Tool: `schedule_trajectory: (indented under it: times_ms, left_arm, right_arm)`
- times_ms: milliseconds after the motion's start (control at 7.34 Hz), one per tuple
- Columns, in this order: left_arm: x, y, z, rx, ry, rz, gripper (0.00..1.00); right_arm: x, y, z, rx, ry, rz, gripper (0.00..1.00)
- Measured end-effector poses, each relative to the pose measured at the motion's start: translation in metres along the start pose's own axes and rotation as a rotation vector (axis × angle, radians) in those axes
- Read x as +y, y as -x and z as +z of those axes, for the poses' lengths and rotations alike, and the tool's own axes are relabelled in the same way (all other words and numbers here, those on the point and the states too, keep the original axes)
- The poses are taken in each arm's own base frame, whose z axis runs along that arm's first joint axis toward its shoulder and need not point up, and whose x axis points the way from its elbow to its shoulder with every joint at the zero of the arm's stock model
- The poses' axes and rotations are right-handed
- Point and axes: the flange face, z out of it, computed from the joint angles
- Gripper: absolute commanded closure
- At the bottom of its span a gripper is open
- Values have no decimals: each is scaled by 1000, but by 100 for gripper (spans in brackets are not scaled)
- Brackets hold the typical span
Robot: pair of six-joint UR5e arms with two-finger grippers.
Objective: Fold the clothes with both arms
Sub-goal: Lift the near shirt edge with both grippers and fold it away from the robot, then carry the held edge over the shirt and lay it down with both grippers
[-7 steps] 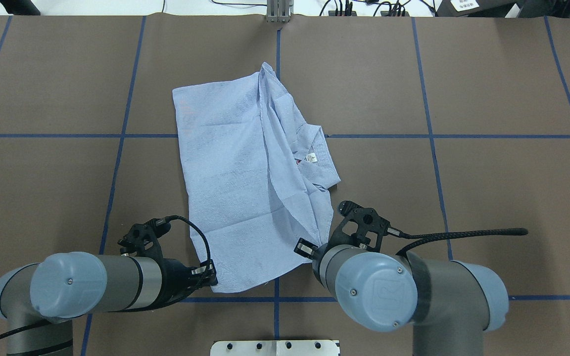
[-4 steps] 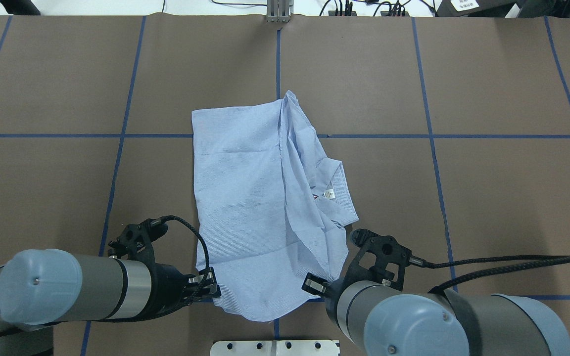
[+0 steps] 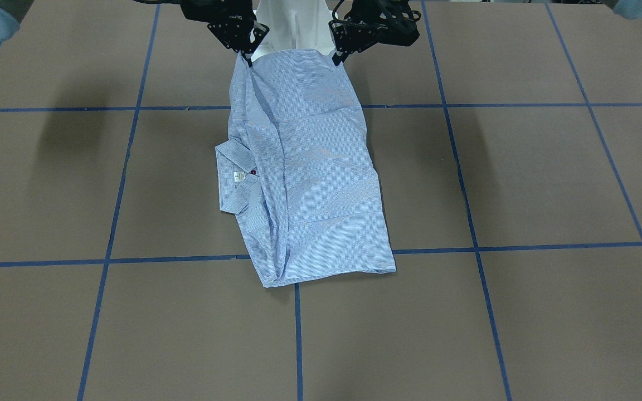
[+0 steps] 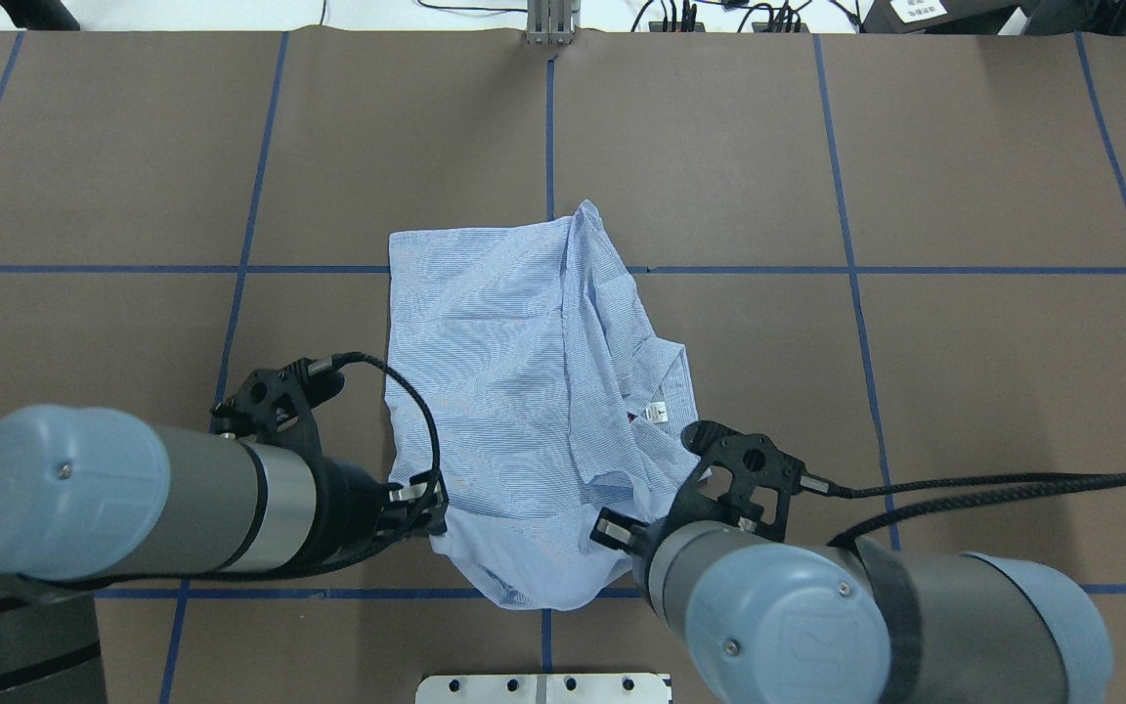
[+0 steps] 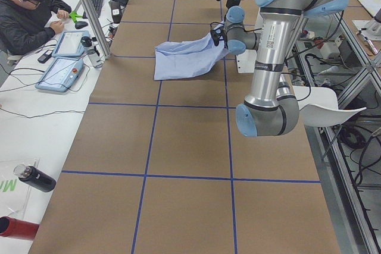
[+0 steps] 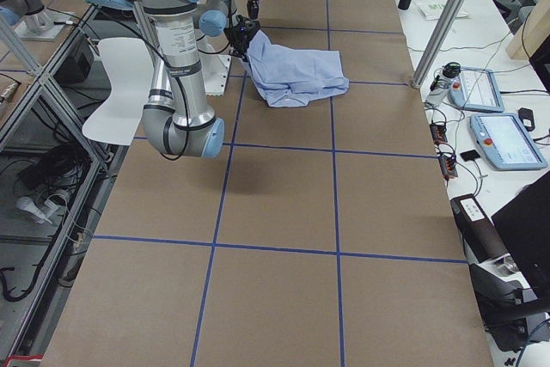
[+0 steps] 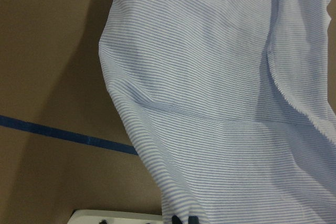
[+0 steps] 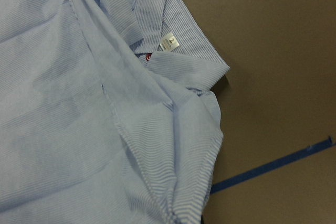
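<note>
The left gripper (image 3: 339, 57) and right gripper (image 3: 247, 55) each pinched a shirt (image 4: 514, 391) corner at six o'clock, mid-fold; next probably meant carrying both toward twelve, evenly.

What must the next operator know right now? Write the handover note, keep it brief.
Grippers: left gripper shut on a near corner of the shirt; right gripper shut on the other near corner; both hold that edge raised off the table.
Position: far part of the shirt lies flat mid-table; collar with neck label sticks out toward the robot's right.
Done: appears narrowed into one long panel, no loose sleeve showing.
Left: probably carry the held edge over to the far edge, lay it down, release.
</note>
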Motion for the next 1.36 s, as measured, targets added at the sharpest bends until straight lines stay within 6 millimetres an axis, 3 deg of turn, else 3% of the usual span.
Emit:
schedule_trajectory:
  times_ms: [273, 545, 818, 1090, 1363]
  left_arm:
    - [-53, -22, 1, -55, -98, 46, 100]
    - [-114, -30, 4, -104, -170, 104, 100]
    - [-163, -39, 28, -170, -212, 146, 100]
    - [-201, -49, 51, -220, -236, 184, 100]
    - [-238, -57, 72, -229, -260, 213, 100]
  right_arm:
    - [-45, 30, 9, -9, -72, -3, 100]
    - [-86, 45, 21, -33, -125, -6, 100]
    - [-124, 67, 50, -41, -175, -10, 100]
    - [-158, 107, 79, -6, -209, 2, 100]
    - [-198, 130, 106, -5, -224, 6, 100]
